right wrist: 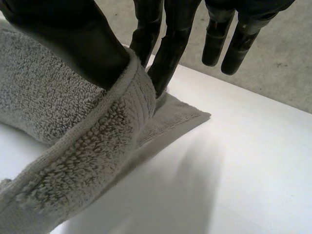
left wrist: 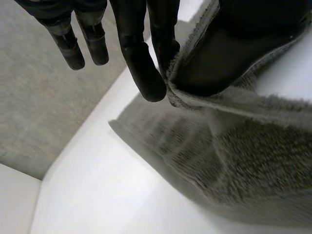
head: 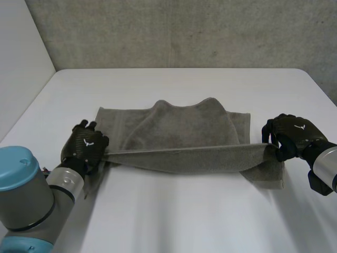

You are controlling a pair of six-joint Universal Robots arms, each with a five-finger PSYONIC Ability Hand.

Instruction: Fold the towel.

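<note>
Grey terry towel (head: 179, 124) — left hand (head: 85, 146), right hand (head: 293, 135) each pinching the edge at its fingertips — shallow hold could slip, skewing the fold.

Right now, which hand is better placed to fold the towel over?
Neither clearly. The left hand and the right hand each pinch an end of the towel, its near edge raised taut between them, so both should probably carry it over together.
</note>
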